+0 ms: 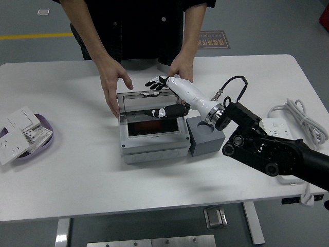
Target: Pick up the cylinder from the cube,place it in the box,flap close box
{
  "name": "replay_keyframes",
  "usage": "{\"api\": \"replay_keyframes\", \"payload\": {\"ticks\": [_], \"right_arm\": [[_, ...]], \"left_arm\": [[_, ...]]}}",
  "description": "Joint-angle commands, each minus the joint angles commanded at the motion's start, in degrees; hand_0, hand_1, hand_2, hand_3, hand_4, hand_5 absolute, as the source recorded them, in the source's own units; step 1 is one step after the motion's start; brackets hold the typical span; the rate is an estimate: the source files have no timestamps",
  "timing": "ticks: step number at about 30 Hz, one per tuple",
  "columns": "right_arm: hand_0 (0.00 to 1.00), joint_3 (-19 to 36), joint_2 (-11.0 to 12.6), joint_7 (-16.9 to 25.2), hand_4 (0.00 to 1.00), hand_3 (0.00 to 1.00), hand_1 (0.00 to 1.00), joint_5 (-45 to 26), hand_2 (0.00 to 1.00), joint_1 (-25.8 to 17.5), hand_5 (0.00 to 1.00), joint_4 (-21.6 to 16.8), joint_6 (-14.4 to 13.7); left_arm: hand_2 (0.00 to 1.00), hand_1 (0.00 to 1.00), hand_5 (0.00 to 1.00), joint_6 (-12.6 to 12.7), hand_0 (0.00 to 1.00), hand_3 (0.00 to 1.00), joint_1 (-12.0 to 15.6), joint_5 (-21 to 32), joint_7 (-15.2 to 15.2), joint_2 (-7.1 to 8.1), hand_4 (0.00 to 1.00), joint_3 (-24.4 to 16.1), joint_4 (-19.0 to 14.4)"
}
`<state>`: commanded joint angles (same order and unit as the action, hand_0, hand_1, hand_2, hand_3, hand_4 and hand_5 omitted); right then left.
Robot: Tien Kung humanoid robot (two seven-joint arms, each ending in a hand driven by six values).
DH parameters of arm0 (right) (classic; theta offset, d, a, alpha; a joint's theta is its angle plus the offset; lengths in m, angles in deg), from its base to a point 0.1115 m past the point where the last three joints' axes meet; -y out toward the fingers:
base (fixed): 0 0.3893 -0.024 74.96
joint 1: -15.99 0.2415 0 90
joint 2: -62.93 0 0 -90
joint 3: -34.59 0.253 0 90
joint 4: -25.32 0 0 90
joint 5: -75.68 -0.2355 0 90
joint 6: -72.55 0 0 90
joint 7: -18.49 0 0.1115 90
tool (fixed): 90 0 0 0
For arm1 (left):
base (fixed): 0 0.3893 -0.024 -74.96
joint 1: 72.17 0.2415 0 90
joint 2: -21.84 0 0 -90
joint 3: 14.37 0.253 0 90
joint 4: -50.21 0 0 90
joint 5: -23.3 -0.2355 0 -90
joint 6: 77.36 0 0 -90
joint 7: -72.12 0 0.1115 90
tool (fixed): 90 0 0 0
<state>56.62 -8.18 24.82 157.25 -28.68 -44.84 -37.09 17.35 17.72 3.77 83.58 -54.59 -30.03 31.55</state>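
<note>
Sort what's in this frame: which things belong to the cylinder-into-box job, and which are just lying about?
Job:
- grey box with its clear flap raised
- grey cube, its socket showing
- right hand at the flap's top edge
- person's hands by the box

Lying about:
- power strip and cable
- purple dish of white wall sockets
</note>
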Motion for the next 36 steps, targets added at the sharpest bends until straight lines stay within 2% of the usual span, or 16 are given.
{"api": "replay_keyframes", "payload": {"ticks": [4, 5, 6, 12, 20, 22, 23, 32, 36], "right_arm": [[0.582, 0.12, 1.68, -0.35, 0.906, 0.749, 0.648, 1.05, 0.702, -1.52, 0.451, -3.92, -0.04], [0.529, -0.05, 2.2, -0.53, 0.904, 0.747, 0.637, 1.3, 0.696, -1.97, 0.452, -5.06, -0.02], [0.529, -0.24, 2.64, -0.7, 0.904, 0.747, 0.637, 1.48, 0.696, -2.35, 0.452, -6.09, -0.01], [0.511, -1.67, 4.12, -1.69, 0.895, 0.747, 0.62, 2.24, 0.695, -4.33, 0.453, -10.32, 0.33], [0.508, -2.11, 4.79, -2.16, 0.873, 0.746, 0.619, 1.63, 0.695, -6.37, 0.451, -10.75, 1.47], [0.508, -1.16, 5.1, -1.98, 0.873, 0.746, 0.619, 1.57, 0.695, -6.98, 0.451, -10.86, 1.35], [0.543, -0.65, 5.24, -1.89, 0.853, 0.745, 0.622, 1.59, 0.695, -7.22, 0.452, -10.95, 1.28], [0.557, 9.37, 8.22, -0.39, 0.828, 0.744, 0.617, 2.55, 0.692, -11.92, 0.452, -14.8, 0.05], [0.557, 15.02, 9.92, 1.37, 0.799, 0.73, 0.612, 1.61, 0.681, -16.35, 0.439, -16.43, -0.21]], "left_arm": [[0.627, 0.636, 0.244, 0.0, 0.609, 0.632, -0.03, 0.38, -0.19, -0.12, 0.682, 0.31, -0.01], [0.627, 0.636, 0.245, 0.0, 0.609, 0.632, -0.01, 0.44, -0.21, -0.15, 0.682, 0.36, -0.01], [0.627, 0.636, 0.245, 0.0, 0.609, 0.632, 0.0, 0.48, -0.22, -0.18, 0.682, 0.39, -0.01], [0.627, 0.636, 0.247, 0.02, 0.609, 0.632, 0.09, 0.68, -0.31, -0.21, 0.683, 0.51, 0.01], [0.627, 0.635, 0.249, 0.04, 0.609, 0.632, 0.11, 0.98, -0.44, -0.34, 0.684, 0.73, 0.0], [0.627, 0.635, 0.249, 0.05, 0.609, 0.632, 0.15, 0.86, -0.36, -0.32, 0.684, 0.59, 0.02], [0.627, 0.635, 0.25, 0.06, 0.609, 0.632, 0.16, 0.81, -0.33, -0.3, 0.684, 0.53, 0.03], [0.627, 0.635, 0.25, 0.06, 0.609, 0.632, 0.37, 0.73, -0.25, -0.3, 0.684, 0.36, 0.05], [0.627, 0.637, 0.249, 0.1, 0.609, 0.632, 0.63, 0.89, -0.28, -0.37, 0.684, 0.44, 0.01]]}}
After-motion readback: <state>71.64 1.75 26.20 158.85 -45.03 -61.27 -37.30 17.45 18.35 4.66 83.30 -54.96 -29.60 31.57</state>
